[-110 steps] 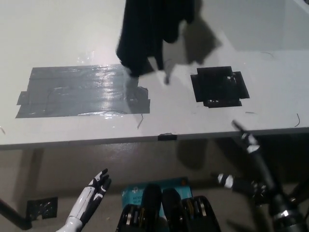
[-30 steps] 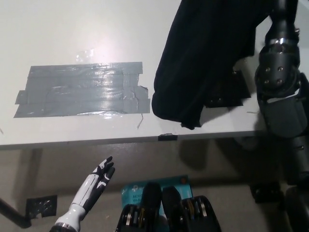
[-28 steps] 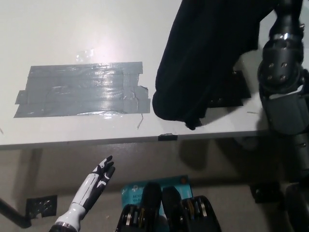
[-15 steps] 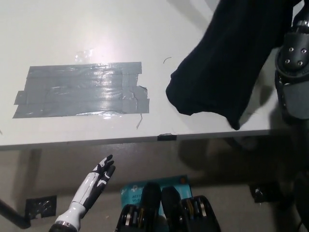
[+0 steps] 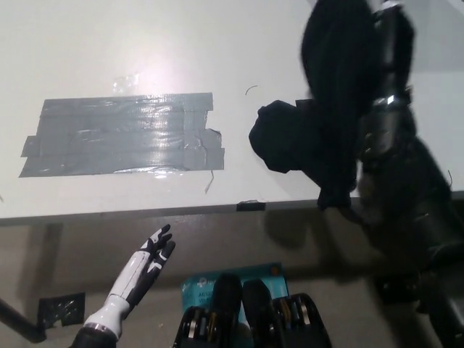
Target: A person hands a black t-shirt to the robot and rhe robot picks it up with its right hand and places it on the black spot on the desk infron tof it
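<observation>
You see black t-shirt (image 5: 326,130) draped over right hand (image 5: 388,43), grip state unclear; left hand (image 5: 148,259) low-left, fingers apart, empty.

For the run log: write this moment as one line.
right arm: raised over desk, black t-shirt draped on it | black spot: hidden | left hand: open, resting below desk edge

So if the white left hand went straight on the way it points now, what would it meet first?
The left hand is open below the desk edge, pointing up and slightly right in the picture. Going straight on, it would probably meet the front edge of the white desk first, though depth is unclear in this steep view.
</observation>
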Controlling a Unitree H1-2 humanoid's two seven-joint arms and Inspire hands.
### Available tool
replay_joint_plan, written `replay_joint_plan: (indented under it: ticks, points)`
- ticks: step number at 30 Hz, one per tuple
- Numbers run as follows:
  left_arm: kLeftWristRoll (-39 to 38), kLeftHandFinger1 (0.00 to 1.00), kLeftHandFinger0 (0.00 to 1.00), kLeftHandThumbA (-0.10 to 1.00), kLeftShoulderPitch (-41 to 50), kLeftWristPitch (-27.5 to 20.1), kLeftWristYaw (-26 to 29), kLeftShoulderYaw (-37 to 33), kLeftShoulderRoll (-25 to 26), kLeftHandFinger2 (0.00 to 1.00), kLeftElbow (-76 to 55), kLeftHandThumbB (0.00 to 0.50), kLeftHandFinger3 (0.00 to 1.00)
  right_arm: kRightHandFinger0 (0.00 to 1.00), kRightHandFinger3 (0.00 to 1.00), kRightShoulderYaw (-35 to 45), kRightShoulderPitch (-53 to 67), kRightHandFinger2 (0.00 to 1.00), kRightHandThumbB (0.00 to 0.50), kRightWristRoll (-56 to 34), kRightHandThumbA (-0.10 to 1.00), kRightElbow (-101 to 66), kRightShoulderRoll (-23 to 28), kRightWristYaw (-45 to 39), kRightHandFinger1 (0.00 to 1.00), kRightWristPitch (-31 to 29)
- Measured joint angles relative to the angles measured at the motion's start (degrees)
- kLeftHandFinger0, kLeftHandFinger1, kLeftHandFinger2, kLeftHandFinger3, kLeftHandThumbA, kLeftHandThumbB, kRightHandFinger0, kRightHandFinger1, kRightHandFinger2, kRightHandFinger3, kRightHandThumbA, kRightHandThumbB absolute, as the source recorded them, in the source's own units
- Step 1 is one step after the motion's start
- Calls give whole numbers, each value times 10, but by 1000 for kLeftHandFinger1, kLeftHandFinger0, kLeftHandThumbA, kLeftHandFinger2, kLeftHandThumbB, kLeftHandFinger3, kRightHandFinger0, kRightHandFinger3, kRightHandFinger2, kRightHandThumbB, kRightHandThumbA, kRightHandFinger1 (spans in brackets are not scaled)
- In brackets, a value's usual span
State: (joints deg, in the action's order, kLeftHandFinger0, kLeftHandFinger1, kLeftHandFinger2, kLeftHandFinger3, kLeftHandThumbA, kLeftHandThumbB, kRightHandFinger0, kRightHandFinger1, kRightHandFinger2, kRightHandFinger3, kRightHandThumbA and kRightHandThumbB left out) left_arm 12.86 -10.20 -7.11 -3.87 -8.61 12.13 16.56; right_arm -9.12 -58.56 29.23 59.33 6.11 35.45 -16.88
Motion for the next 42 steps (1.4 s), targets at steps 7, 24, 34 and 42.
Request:
replay_joint_plan:
  ticks: [7,24,34,42]
  points:
    - [1,1000,1000,1000,-12,6,-1,0,0,1000,0,492,1000,82,1000,-137,12,1000,120,58,-100,47,-15,-1,671,-19]
    - [2,1000,1000,1000,-15,11,-1,-2,0,1000,8,494,1000,1000,1000,-217,79,1000,291,80,153,-80,63,-202,1000,19]
    - [2,1000,1000,1000,-15,13,-1,-2,0,1000,12,500,1000,1000,1000,-214,85,1000,466,53,870,-164,160,-328,1000,68]
    - [2,1000,1000,1000,-15,15,-1,-2,0,1000,16,500,1000,1000,1000,-193,90,1000,500,-6,834,-235,233,-419,1000,110]
